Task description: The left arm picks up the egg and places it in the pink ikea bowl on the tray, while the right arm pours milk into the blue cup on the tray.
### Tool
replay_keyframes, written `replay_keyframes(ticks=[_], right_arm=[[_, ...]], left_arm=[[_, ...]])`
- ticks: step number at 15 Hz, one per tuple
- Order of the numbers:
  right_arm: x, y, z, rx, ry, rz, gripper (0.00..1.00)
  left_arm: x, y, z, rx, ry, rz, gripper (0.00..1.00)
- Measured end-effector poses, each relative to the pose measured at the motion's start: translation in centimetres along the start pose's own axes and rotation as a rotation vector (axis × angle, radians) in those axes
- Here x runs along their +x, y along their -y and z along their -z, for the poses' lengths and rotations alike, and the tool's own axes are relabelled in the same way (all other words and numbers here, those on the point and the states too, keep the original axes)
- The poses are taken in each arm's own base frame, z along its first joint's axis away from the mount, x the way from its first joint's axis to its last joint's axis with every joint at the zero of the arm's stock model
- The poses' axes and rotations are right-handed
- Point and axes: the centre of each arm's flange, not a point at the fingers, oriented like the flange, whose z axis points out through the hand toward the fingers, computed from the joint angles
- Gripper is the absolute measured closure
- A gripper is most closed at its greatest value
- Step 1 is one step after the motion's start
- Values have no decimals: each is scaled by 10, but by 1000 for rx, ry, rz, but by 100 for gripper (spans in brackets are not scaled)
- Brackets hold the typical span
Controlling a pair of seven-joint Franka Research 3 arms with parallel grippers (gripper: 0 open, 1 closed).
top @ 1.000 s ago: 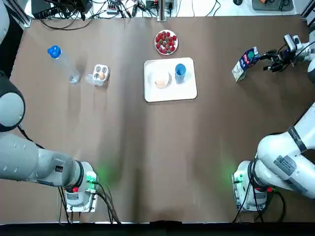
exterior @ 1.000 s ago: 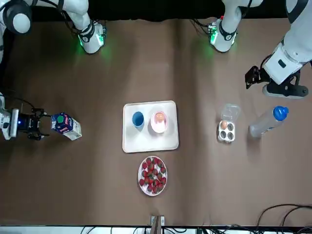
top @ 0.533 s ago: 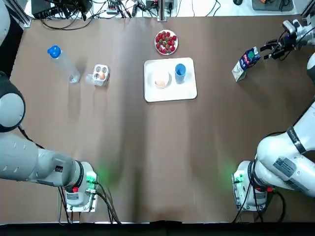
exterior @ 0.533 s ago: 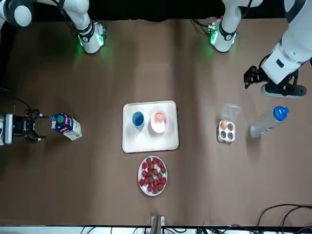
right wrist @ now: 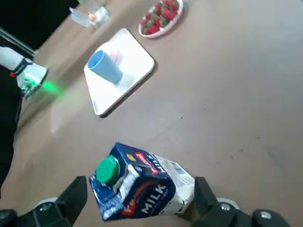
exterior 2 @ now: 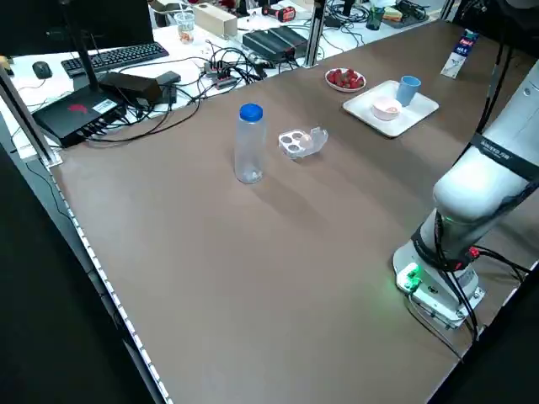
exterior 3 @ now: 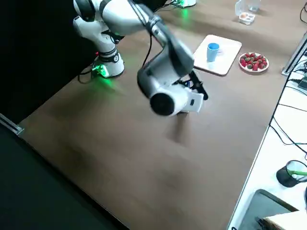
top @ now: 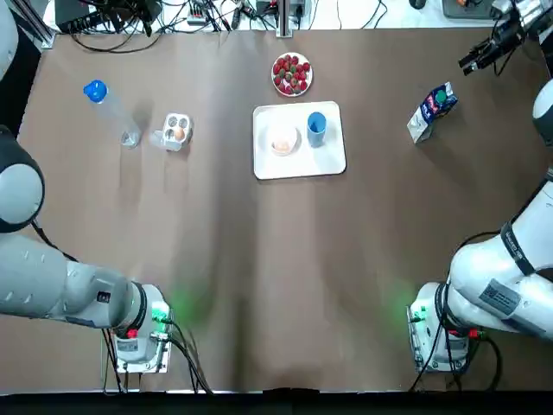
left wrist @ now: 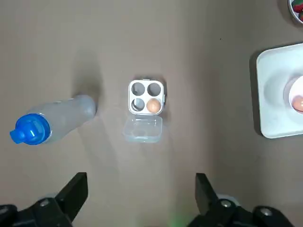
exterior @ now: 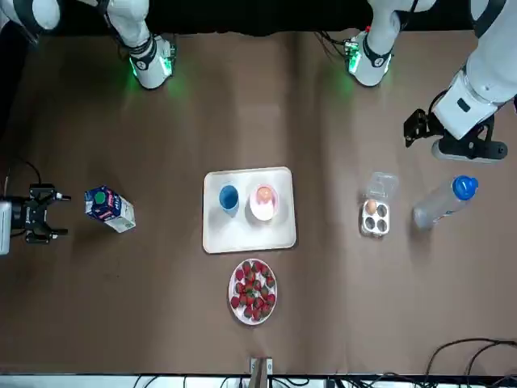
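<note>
One egg [top: 179, 133] [left wrist: 152, 105] sits in a small clear carton [exterior: 373, 217] left of the white tray [top: 298, 162]. On the tray stand the pink bowl [top: 283, 138], with a pale orange egg-like thing in it [exterior: 264, 195], and the blue cup [top: 316, 124] [right wrist: 105, 66]. The milk carton [top: 430, 111] [exterior: 109, 208] [right wrist: 147, 189] stands upright, far right of the tray. My right gripper [top: 469, 62] [exterior: 53, 214] is open and empty, apart from the carton near the far right table edge. My left gripper [exterior: 414, 129] [left wrist: 142, 182] hangs open, high above the egg carton.
A plate of strawberries [top: 292, 74] lies just beyond the tray. A clear water bottle with a blue cap [top: 111, 111] [left wrist: 52, 124] stands left of the egg carton. Cables and equipment line the far table edge.
My right gripper has drawn back from the milk carton toward the far right corner of the table. The carton stays where it was. The left arm has barely moved.
</note>
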Motion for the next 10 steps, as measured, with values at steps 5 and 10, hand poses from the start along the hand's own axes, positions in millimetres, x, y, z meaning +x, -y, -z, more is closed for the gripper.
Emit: replay_keyframes(ticks=[5,10], right_arm=[[76,27,6,-151,148,-141,0],[132,61,1,-237,212,-283,0]], left_arm=[[0,0,0,0,0,0,0],[0,0,0,0,0,-1,0]])
